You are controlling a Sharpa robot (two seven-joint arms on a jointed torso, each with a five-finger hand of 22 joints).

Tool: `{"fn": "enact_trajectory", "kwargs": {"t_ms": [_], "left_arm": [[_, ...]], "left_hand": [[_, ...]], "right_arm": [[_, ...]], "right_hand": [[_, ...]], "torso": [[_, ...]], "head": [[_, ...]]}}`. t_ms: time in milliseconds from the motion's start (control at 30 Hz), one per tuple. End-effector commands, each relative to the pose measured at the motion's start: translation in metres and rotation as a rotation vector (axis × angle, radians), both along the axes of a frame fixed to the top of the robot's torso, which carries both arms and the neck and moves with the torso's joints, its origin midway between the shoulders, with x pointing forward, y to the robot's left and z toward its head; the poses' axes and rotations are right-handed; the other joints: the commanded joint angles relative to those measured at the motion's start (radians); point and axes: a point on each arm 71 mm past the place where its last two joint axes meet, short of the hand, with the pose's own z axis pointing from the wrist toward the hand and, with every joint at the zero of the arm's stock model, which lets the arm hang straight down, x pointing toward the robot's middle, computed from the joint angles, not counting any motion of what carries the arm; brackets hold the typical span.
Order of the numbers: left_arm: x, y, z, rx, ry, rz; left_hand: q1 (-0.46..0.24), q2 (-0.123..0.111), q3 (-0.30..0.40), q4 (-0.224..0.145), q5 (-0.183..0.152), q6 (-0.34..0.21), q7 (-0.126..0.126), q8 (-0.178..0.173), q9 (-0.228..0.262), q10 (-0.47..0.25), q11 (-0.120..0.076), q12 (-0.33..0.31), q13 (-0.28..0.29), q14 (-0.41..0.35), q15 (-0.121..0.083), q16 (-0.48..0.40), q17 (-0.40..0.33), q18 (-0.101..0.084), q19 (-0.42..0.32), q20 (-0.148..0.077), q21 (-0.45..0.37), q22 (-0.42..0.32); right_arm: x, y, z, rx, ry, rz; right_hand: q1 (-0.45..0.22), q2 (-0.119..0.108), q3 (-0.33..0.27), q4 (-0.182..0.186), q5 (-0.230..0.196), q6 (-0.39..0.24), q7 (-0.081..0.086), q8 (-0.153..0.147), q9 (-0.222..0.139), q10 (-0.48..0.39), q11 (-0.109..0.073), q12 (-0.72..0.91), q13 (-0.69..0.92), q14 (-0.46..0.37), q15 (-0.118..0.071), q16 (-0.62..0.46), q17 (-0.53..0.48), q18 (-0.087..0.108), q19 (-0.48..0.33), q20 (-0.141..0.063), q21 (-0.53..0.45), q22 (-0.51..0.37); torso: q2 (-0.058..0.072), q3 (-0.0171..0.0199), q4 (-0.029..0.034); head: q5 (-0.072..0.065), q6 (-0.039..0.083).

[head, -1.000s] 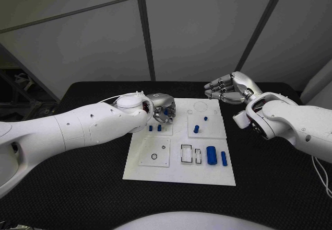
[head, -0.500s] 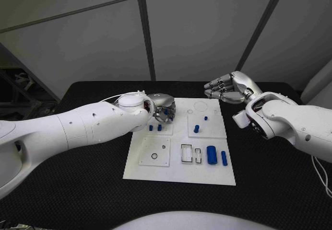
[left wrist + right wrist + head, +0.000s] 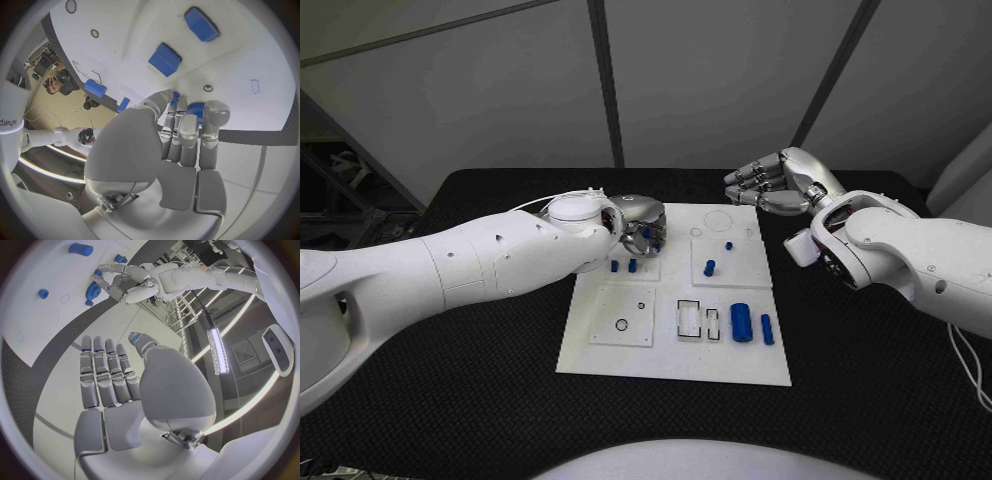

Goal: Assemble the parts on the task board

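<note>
While the left hand (image 3: pixel 638 226) is gripping a blue gear (image 3: pixel 195 108) over the task board (image 3: pixel 678 352), seating it needs careful alignment; the right hand (image 3: pixel 770 185) is hovering empty, fingers loosely curled.

Left robot hand (image 3: pixel 638 222) fingers perhaps curled, right robot hand (image 3: pixel 773 184) empty, raised

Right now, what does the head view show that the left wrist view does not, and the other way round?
Head view alone: the right hand, holding nothing, beyond the far right corner of the board. Left wrist view alone: a round blue toothed part at the left hand's fingertips; whether it is gripped, I cannot tell. Both: the left hand, the board and two small blue blocks near that hand.
</note>
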Motion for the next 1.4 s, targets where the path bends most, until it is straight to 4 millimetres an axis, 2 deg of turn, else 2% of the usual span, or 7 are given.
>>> {"fn": "enact_trajectory", "kwargs": {"t_ms": [33, 100, 200, 233, 567, 900, 1400], "left_arm": [[-0.001, -0.001, -0.003, 0.018, 0.017, -0.013], [-0.002, -0.002, -0.003, 0.013, 0.012, -0.016], [-0.002, -0.002, -0.002, 0.003, 0.002, -0.020], [-0.002, -0.002, -0.002, -0.001, -0.001, -0.021], [-0.006, 0.005, 0.003, -0.043, -0.026, -0.018], [-0.006, 0.015, 0.027, -0.118, -0.056, 0.006], [-0.010, 0.052, 0.034, -0.115, -0.045, 0.071]], "left_hand": [[0.004, 0.015, 0.016, -0.003, -0.004, 0.018, -0.001, -0.002, 0.000, 0.020, -0.002, -0.006, -0.001, 0.016, -0.002, 0.015, 0.017, -0.004, 0.017, -0.002, 0.026, 0.016], [0.011, 0.020, 0.028, -0.011, -0.011, 0.030, 0.001, 0.001, 0.002, 0.033, -0.005, -0.005, 0.000, 0.029, -0.005, 0.028, 0.036, -0.008, 0.028, -0.004, 0.051, 0.033], [0.025, 0.032, 0.081, -0.037, -0.148, 0.046, 0.003, -0.005, 0.000, 0.053, -0.008, -0.019, -0.002, 0.044, -0.009, 0.041, 0.048, -0.013, 0.039, -0.010, 0.082, 0.058], [0.020, 0.028, 0.103, -0.043, -0.163, 0.050, 0.003, -0.009, -0.001, 0.059, -0.006, -0.026, -0.002, 0.049, -0.010, 0.046, 0.052, -0.016, 0.042, -0.009, 0.092, 0.067], [-0.007, 0.015, 0.159, -0.065, -0.171, 0.067, 0.004, -0.020, -0.002, 0.080, -0.007, -0.047, 0.000, 0.066, -0.009, 0.064, 0.073, -0.020, 0.053, -0.011, 0.122, 0.093], [-0.018, 0.011, 0.169, -0.070, -0.172, 0.072, 0.005, -0.023, -0.001, 0.085, -0.006, -0.053, 0.001, 0.072, -0.008, 0.071, 0.082, -0.022, 0.060, -0.011, 0.135, 0.102], [-0.027, 0.008, 0.175, -0.073, -0.173, 0.078, 0.004, -0.024, -0.001, 0.090, -0.007, -0.057, 0.002, 0.065, -0.009, 0.060, 0.055, -0.024, 0.064, -0.012, 0.144, 0.109]], "right_arm": [[0.000, 0.002, 0.002, 0.003, -0.008, 0.012], [0.000, 0.002, 0.002, 0.003, -0.008, 0.012], [0.000, 0.002, 0.002, 0.003, -0.009, 0.012], [0.000, 0.002, 0.002, 0.003, -0.009, 0.012], [0.000, 0.001, 0.002, 0.002, -0.009, 0.009], [0.000, -0.001, 0.002, 0.001, -0.010, 0.006], [0.000, -0.004, 0.002, -0.001, -0.010, 0.000]], "right_hand": [[0.003, 0.004, 0.000, -0.007, 0.006, 0.000, 0.003, -0.005, 0.000, -0.006, 0.002, -0.001, -0.001, -0.001, 0.001, 0.001, -0.001, 0.011, 0.005, 0.000, -0.007, -0.001], [0.003, 0.004, 0.000, -0.007, 0.006, 0.000, 0.003, -0.005, 0.000, -0.006, 0.002, -0.001, -0.001, -0.001, 0.001, 0.001, -0.001, 0.011, 0.005, 0.000, -0.007, -0.001], [0.003, 0.004, 0.000, -0.007, 0.006, 0.000, 0.003, -0.005, 0.000, -0.006, 0.002, -0.001, -0.001, -0.001, 0.001, 0.001, -0.001, 0.011, 0.005, 0.000, -0.007, -0.001], [0.003, 0.004, 0.000, -0.007, 0.006, 0.000, 0.003, -0.005, 0.000, -0.006, 0.002, -0.001, -0.001, -0.001, 0.001, 0.001, -0.001, 0.011, 0.005, 0.000, -0.007, -0.001], [0.003, 0.004, 0.000, -0.007, 0.006, 0.000, 0.003, -0.005, 0.000, -0.006, 0.002, -0.001, -0.001, -0.001, 0.001, 0.001, -0.001, 0.011, 0.005, 0.000, -0.007, -0.001], [0.003, 0.004, 0.000, -0.007, 0.006, 0.000, 0.003, -0.005, 0.000, -0.006, 0.002, -0.001, -0.001, -0.001, 0.001, 0.001, -0.001, 0.011, 0.005, 0.000, -0.007, -0.001], [0.003, 0.004, 0.000, -0.007, 0.006, 0.000, 0.003, -0.005, 0.000, -0.006, 0.002, -0.001, -0.001, -0.001, 0.001, 0.001, -0.001, 0.011, 0.005, 0.000, -0.007, -0.001]], "torso": [[-0.001, 0.0003, -0.0001], [0.000, 0.0001, 0.0003], [0.000, 0.0002, 0.0005], [0.000, 0.0002, 0.0005], [0.000, -0.0007, 0.0023], [0.000, -0.0003, 0.0020], [0.000, 0.0002, 0.0010]], "head": [[0.000, 0.000], [-0.001, 0.001], [-0.001, 0.001], [-0.001, 0.001], [-0.001, 0.003], [0.005, 0.005], [0.007, 0.008]]}}
